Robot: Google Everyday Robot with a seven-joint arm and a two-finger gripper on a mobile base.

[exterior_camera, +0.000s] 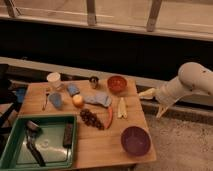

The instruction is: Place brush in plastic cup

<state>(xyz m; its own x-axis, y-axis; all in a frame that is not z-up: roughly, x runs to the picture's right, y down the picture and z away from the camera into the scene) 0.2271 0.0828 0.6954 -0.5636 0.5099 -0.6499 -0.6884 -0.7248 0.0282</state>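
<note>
The brush (34, 144) lies in the green tray (15, 155) at the table's front left, its greyish head toward the back and its thin dark handle pointing to the front. At the table's back left corner the white plastic cup (54, 80) stands upright. My gripper (153, 102) hangs off the table's right edge, far from both, on the white arm (192, 79). Its two pale fingers are spread open with nothing between them.
A dark-brown block (68, 134) lies in the tray too. On the table are a metal cup (93, 81), red bowl (117, 84), purple bowl (135, 140), grapes (91, 119), red chili (109, 117), an orange fruit (78, 101), blue cloth (100, 99) and a fork (46, 98).
</note>
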